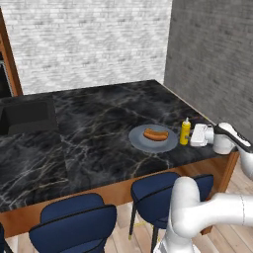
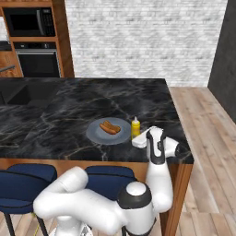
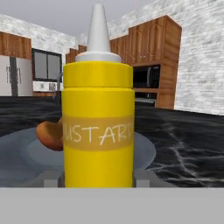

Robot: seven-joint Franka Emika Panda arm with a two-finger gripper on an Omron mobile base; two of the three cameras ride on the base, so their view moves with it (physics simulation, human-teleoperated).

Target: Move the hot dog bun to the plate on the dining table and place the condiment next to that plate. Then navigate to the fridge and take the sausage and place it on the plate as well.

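One mustard bottle upright on our table, just beside the plate holding the bun; gripper fingers flank it, grip unclear to us; careless withdrawal could topple it.

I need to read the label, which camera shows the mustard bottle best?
The hand view: the mustard bottle stands large and upright, label facing the camera. Both base views show it small beside the plate, label unreadable.

The dining table carries the plate near its right end — the condiment stands upright just beside it, perhaps touching the rim; a dark recess sits far left.
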